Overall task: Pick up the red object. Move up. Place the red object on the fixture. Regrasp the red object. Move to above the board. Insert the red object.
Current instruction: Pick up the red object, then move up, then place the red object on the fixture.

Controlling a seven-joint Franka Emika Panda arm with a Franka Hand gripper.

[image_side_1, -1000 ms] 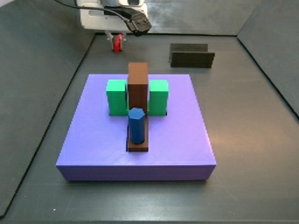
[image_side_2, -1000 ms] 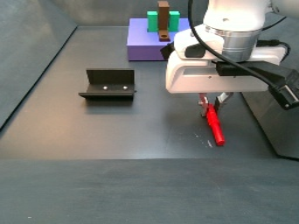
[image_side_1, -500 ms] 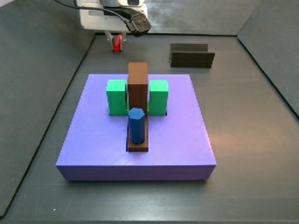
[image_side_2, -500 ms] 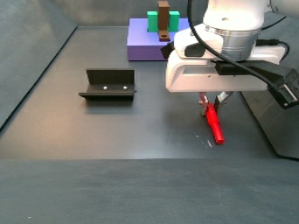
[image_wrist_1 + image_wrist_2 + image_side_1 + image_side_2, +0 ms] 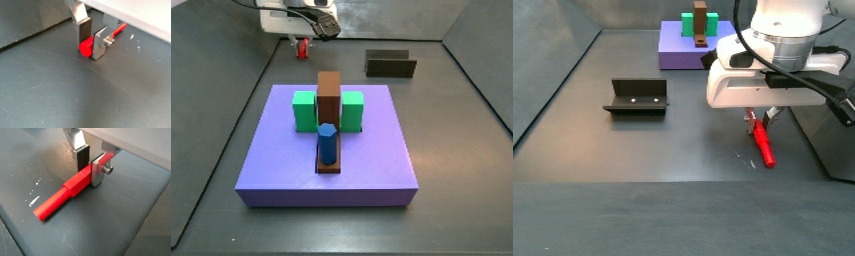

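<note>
One step in hand: picking up the red object (image 5: 61,194), which lies flat on the dark floor (image 5: 113,223), well apart from the fixture (image 5: 637,97) and the board (image 5: 329,150).
Red object: a long bright-red peg, lying on its side; one end sits between the fingers, the rest sticks out along the floor.
Pincer (image 5: 89,162): low over the floor at the peg's end, narrow, with the silver fingers (image 5: 99,44) on either side of the red end. Both wrist views show the pads against or just beside the peg; a firm clamp looks likely, but I cannot tell for sure.
Doing it well: squeeze squarely across the peg, then lift straight up so the long free end does not drag or swing.
Risk: the hold is near one end, so the peg may tilt when raised.
Fixture: dark L-shaped bracket, standing empty.
Board: purple platform with green blocks (image 5: 305,110), a brown slab (image 5: 329,98) and a blue peg (image 5: 327,142).
</note>
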